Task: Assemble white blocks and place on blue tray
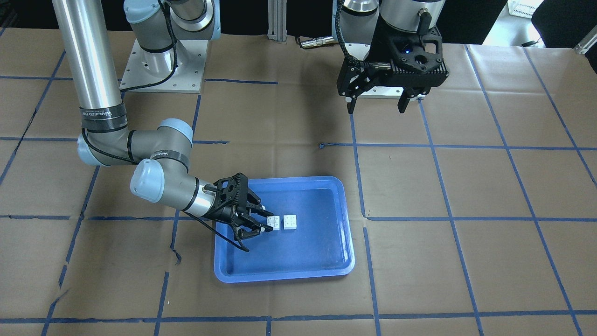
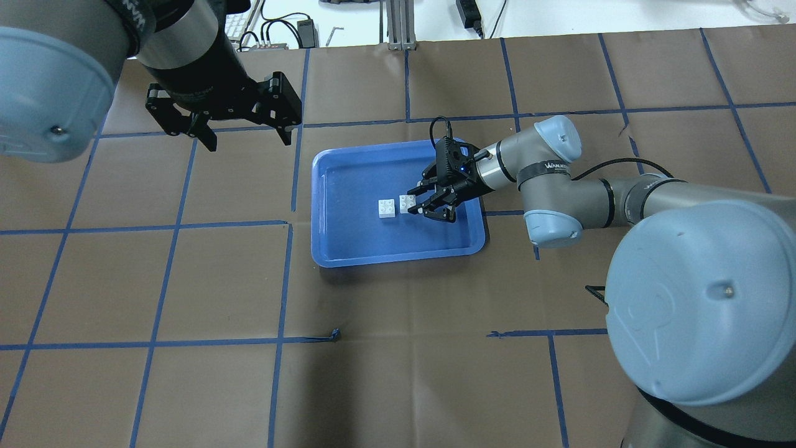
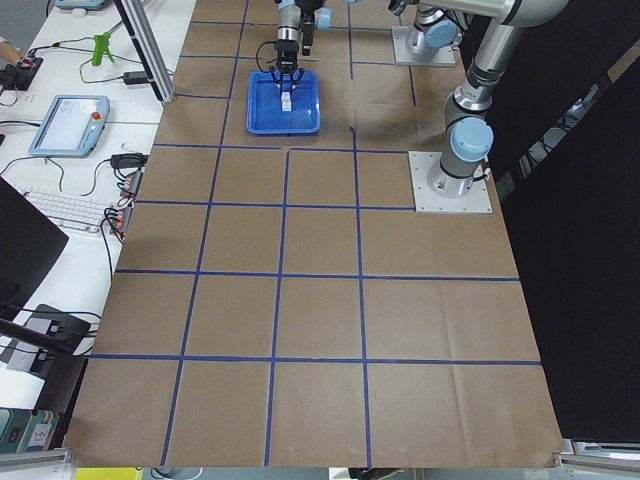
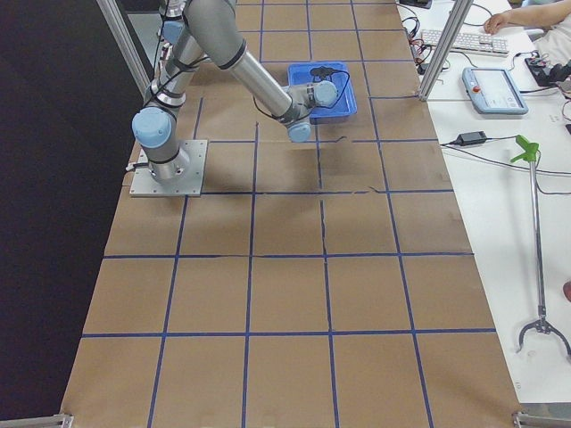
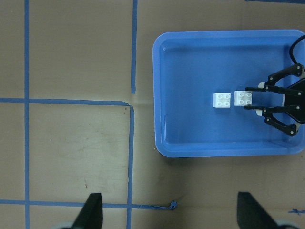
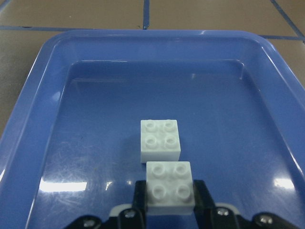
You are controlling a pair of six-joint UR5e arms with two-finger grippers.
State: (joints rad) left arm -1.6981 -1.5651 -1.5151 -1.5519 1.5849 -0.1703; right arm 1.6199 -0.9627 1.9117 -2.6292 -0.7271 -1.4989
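Note:
The blue tray lies mid-table. Two white blocks sit side by side on its floor with a small gap between them, not stacked. My right gripper reaches low into the tray and is shut on the nearer white block, with a pad on each side of it. The other white block is free just beyond it. In the overhead view the held block is to the right of the free one. My left gripper hangs open and empty high above the table, away from the tray.
Brown paper with blue tape grid lines covers the table around the tray. A monitor, keyboard and tablet sit on a side bench beyond the table's far edge.

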